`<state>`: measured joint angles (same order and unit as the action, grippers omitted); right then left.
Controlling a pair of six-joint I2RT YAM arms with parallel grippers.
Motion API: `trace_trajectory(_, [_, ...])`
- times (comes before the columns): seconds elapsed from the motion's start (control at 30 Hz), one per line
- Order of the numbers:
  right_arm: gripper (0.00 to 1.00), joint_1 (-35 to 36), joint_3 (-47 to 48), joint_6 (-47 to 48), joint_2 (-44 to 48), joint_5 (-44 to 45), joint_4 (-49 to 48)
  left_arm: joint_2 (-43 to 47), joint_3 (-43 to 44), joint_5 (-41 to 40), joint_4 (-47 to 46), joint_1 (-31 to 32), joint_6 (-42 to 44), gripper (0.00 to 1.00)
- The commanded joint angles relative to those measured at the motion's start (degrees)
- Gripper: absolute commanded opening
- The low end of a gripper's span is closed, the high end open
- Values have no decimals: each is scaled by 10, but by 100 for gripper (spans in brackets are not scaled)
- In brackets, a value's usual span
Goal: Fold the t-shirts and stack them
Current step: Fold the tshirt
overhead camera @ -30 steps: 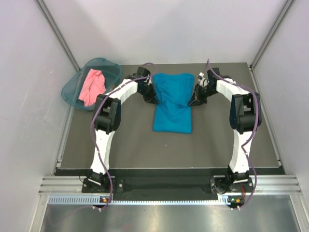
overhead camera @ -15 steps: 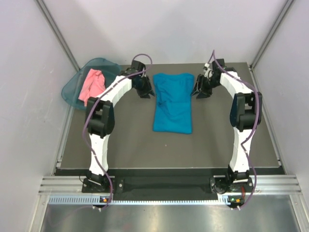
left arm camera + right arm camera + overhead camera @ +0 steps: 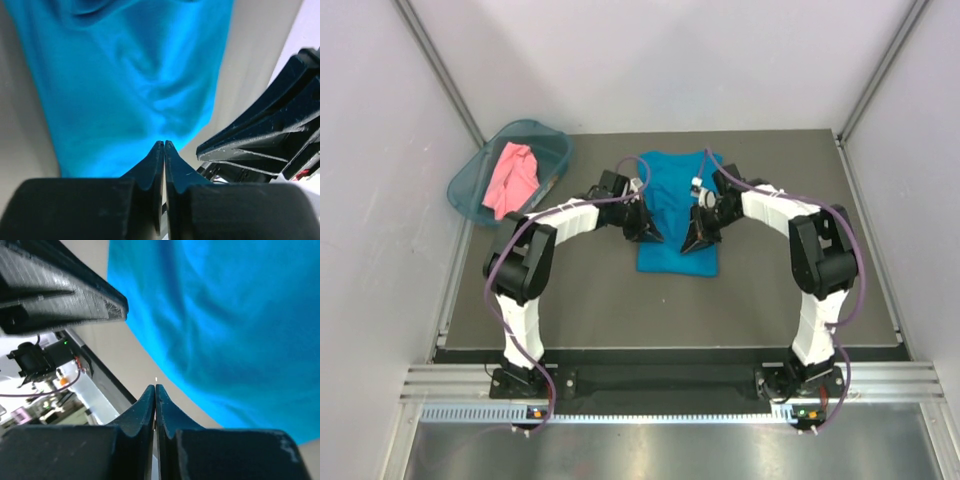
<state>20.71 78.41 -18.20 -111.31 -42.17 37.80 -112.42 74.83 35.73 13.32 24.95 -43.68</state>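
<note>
Closer in, over t-shirt (image 3: 673,198): left pincer (image 3: 650,234), right pincer (image 3: 691,242).

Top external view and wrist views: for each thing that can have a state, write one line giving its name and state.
teal-blue t-shirt: lying flat, folded narrow, not stacked
salmon-pink t-shirt: crumpled, unfolded, in the basket
basket: holding the salmon-pink t-shirt
left gripper: shut, over the teal-blue t-shirt
right gripper: shut, over the teal-blue t-shirt
</note>
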Motion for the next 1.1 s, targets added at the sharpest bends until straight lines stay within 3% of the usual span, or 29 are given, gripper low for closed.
trace_trajectory(0.0, [1,-8,-27,-10,-12,-51,-65,-15,-11,14,-45,-5,-24,5])
trace_trajectory(0.17, [1,-26,-74,19,-26,-40,-67,-10,-48,-67,35,-5,10,3])
trace_trajectory(0.37, [1,-69,-139,49,5,-10,-56,25,-105,-73,69,-1,53,3])
trace_trajectory(0.5, [1,-67,-127,53,50,-6,-24,66,-97,-87,104,4,69,3])
trace_trajectory(0.67, [1,-37,-94,17,58,-34,-33,96,-63,-79,83,14,49,4])
trace_trajectory(0.83, [1,-28,-82,-7,16,-47,-64,42,-35,-23,24,16,5,4])
trace_trajectory(1.07, [1,-73,-165,29,17,-19,-77,30,-120,-57,22,19,30,1])
